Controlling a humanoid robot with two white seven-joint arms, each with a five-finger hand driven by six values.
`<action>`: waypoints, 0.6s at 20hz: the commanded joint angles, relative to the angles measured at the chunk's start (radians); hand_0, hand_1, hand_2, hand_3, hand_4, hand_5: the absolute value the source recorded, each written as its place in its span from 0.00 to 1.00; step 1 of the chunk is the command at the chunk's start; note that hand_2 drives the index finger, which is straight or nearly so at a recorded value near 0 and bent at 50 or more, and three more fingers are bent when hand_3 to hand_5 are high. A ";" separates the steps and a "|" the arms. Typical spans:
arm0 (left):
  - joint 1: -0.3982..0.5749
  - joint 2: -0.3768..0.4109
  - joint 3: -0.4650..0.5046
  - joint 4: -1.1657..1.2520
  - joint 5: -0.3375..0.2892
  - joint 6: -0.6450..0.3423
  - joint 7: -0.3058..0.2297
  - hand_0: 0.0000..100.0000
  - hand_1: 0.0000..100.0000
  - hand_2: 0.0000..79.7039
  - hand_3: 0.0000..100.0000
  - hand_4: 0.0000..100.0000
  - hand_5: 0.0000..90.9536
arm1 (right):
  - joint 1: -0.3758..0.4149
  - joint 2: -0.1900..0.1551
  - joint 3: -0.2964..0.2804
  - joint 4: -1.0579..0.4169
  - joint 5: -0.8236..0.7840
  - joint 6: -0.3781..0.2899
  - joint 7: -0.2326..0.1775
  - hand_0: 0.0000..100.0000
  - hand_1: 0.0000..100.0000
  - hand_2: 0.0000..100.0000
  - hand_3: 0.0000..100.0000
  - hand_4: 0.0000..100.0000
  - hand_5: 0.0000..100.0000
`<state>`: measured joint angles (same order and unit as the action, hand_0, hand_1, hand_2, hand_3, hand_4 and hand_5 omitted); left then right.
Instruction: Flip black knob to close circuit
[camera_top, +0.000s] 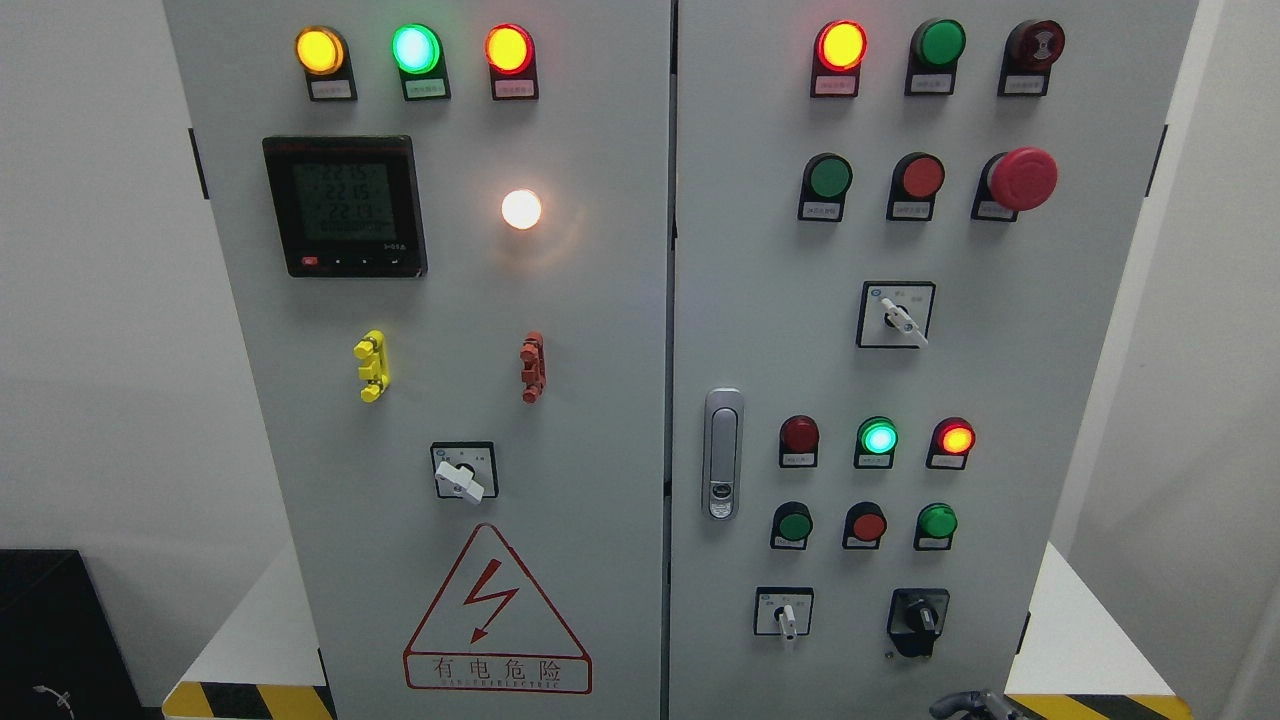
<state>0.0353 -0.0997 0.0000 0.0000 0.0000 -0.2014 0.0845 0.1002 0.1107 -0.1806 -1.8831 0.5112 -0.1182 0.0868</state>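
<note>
**Cabinet on a white platform**

The grey electrical cabinet (620, 400) stood on a white platform (1080, 640), whose bare top showed at the cabinet's lower left and lower right. Yellow-and-black hazard striping (250, 700) ran along the platform's front edge, visible at both front corners beneath the cabinet's base.

The digital meter (345, 206) on the left door shows three rows of digits, close to 221.5, 220.5 and 221.9 (they are dim, so not sure). The warning triangle (497, 612), with a red lightning bolt, carries the characters 有电危险. The small labels under the lamps and buttons are too tiny to read.
</note>
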 joint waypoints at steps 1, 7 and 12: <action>0.000 0.000 -0.020 0.023 -0.021 0.000 0.000 0.00 0.00 0.00 0.00 0.00 0.00 | 0.084 0.003 0.009 -0.057 -0.327 -0.047 0.054 0.00 0.19 0.17 0.37 0.32 0.19; 0.000 0.000 -0.020 0.021 -0.021 0.000 0.000 0.00 0.00 0.00 0.00 0.00 0.00 | 0.115 0.003 0.010 -0.018 -0.436 -0.103 0.231 0.00 0.14 0.00 0.04 0.00 0.00; 0.000 0.000 -0.020 0.021 -0.021 0.000 0.000 0.00 0.00 0.00 0.00 0.00 0.00 | 0.113 0.003 0.007 0.019 -0.477 -0.117 0.260 0.00 0.08 0.00 0.00 0.00 0.00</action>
<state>0.0353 -0.0997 0.0000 0.0000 0.0000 -0.2014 0.0844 0.1983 0.1125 -0.1744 -1.8930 0.1154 -0.2256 0.3188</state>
